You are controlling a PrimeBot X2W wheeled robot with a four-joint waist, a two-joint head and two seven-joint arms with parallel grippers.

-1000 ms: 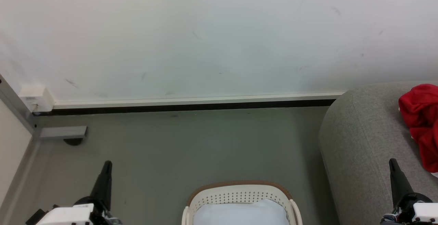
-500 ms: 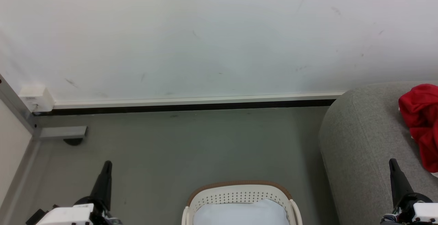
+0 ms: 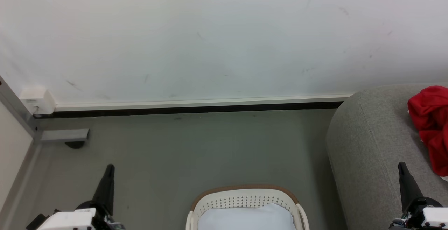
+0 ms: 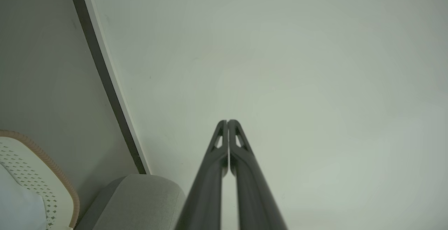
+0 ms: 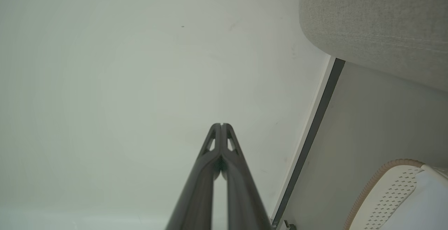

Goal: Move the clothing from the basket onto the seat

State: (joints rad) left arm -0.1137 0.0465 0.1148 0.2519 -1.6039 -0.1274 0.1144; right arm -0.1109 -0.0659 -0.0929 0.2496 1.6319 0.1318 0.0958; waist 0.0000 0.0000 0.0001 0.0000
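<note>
Head view: red clothing (image 3: 432, 128) lies bunched on the grey seat (image 3: 371, 146) at far right, just beyond the right pincer (image 3: 401, 165) and well apart from the left pincer (image 3: 110, 168). Both pincers are pressed shut and hold nothing. Between them, the basket (image 3: 245, 189) holds a pale cloth (image 3: 245, 217); its near part is cut off. A sensible next move is probably to check the basket for red fabric before reaching, leaving the pale cloth alone.
</note>
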